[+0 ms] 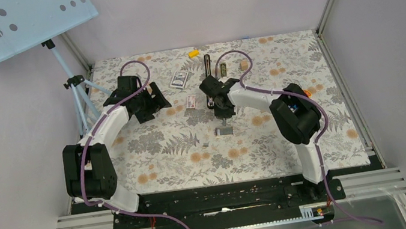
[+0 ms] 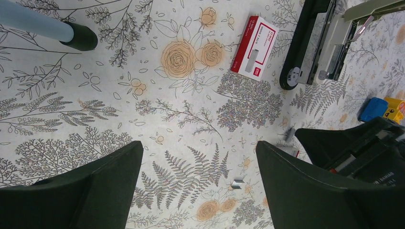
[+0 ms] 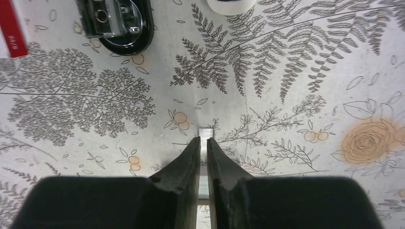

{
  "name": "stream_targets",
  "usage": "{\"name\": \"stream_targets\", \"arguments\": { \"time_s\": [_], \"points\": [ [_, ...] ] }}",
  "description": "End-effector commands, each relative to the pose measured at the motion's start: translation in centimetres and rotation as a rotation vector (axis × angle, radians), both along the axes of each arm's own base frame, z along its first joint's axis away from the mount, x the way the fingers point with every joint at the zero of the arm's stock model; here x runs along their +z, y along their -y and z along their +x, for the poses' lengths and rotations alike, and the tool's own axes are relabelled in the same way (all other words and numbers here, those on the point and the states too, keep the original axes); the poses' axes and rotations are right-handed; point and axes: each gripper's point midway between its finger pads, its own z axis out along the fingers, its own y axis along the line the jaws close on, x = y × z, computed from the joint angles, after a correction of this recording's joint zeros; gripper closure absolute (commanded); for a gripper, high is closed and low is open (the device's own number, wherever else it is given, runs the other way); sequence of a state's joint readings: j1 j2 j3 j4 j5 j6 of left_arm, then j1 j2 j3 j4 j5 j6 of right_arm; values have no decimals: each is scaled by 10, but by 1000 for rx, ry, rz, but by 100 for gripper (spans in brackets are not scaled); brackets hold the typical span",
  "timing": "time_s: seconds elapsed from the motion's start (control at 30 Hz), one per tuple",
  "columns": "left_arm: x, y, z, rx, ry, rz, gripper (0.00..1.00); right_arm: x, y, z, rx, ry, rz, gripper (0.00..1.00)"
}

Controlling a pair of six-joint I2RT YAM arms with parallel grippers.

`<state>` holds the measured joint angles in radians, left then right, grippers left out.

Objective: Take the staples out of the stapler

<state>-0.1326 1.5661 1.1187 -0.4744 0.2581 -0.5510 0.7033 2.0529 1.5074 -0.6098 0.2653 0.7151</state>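
Observation:
The black stapler (image 1: 209, 83) lies opened at the middle back of the table, silver rail showing. It also shows in the left wrist view (image 2: 310, 43), and its end in the right wrist view (image 3: 122, 24). My right gripper (image 1: 223, 113) (image 3: 203, 140) hangs just in front of the stapler's near end. It is shut on a thin silver strip of staples (image 3: 206, 132) that pokes past the fingertips. Another strip of staples (image 1: 224, 130) lies on the table under it. A tiny staple piece (image 1: 205, 144) (image 2: 237, 182) lies nearby. My left gripper (image 1: 153, 100) (image 2: 198, 186) is open and empty above the cloth, left of the stapler.
A red staple box (image 1: 191, 101) (image 2: 255, 45) lies left of the stapler, and a printed box (image 1: 179, 79) lies behind it. A yellow piece (image 1: 194, 52) and a cork-coloured piece (image 1: 242, 66) sit at the back. A tripod leg (image 2: 79, 36) stands at the left edge.

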Motion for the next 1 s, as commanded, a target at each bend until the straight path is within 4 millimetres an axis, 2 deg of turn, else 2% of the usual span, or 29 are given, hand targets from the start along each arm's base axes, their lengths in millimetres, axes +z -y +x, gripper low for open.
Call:
{"name": "stream_targets", "arguments": {
  "time_s": [0.0,0.13,0.23,0.37,0.47,0.63,0.77,0.97],
  "points": [
    [16,0,8,5,68,-19,7,47,6,7,5,103,-7,87],
    [16,0,8,6,68,-21,7,52,5,0,8,88,13,87],
    [16,1,8,4,70,-22,7,45,9,-8,-7,72,16,85],
    [16,1,9,4,68,-24,7,36,8,-7,-4,53,1,78],
    [16,1,9,4,68,-23,7,27,3,-8,13,18,3,65],
    [16,0,8,5,69,-21,7,16,-1,-13,27,-24,12,54],
    [15,1,9,4,68,-24,7,5,-5,-16,40,-55,18,49],
    [16,1,9,3,69,-22,8,-3,-9,-14,56,-73,10,48]
  ]
}}
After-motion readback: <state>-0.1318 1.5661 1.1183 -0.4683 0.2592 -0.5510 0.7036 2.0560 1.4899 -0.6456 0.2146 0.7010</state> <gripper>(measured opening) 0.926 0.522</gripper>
